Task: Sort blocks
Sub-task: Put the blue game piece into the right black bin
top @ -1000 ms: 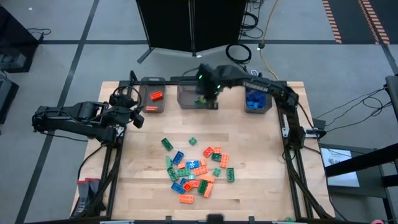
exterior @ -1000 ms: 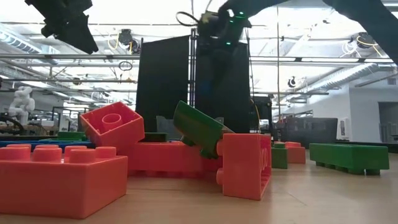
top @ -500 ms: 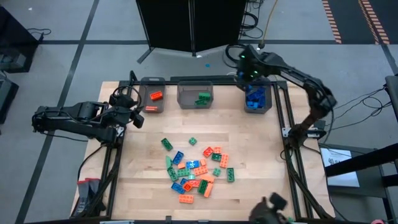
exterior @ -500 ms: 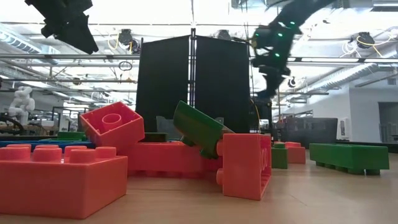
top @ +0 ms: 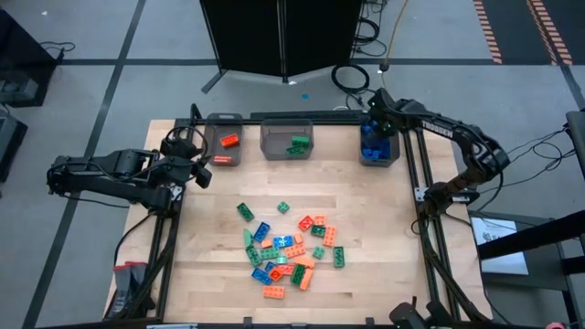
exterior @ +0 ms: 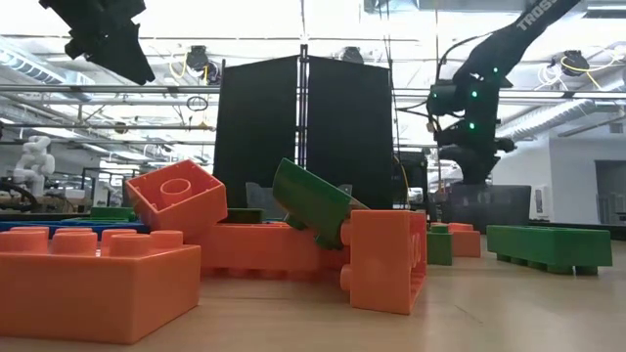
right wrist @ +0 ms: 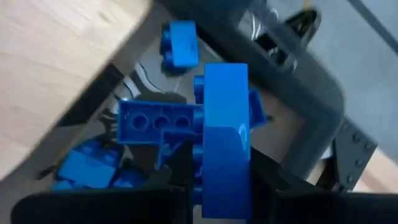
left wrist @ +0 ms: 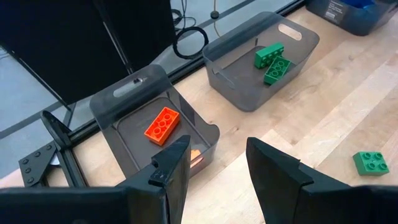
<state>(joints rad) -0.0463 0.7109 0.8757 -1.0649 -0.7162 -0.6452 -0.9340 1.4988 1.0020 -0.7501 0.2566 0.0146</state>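
Observation:
A pile of orange, green and blue blocks lies on the wooden table's middle. Three grey bins stand along the far edge. The left bin holds orange blocks, the middle bin holds green ones, and the right bin holds blue ones. My right gripper hangs over the right bin, shut on a blue block. My left gripper waits open above the table's left edge, short of the left bin, with nothing between its fingers. My right gripper pinches the blue block's upper end between its two fingers. The fingers come from above and point steeply down. The block stands on end in the hold, its studs to one side. It is lifted clear above the blue blocks in the right bin.
One green block lies alone on the table between the bins and the pile. Bare wood shows left and right of the pile. Black frame rails run along the table's sides. In the low view, orange blocks fill the foreground.
My right gripper has swung from above the middle bin toward the table's right edge to above the right bin. It has sunk lower and its wrist has rolled. The blocks on the table have not moved.

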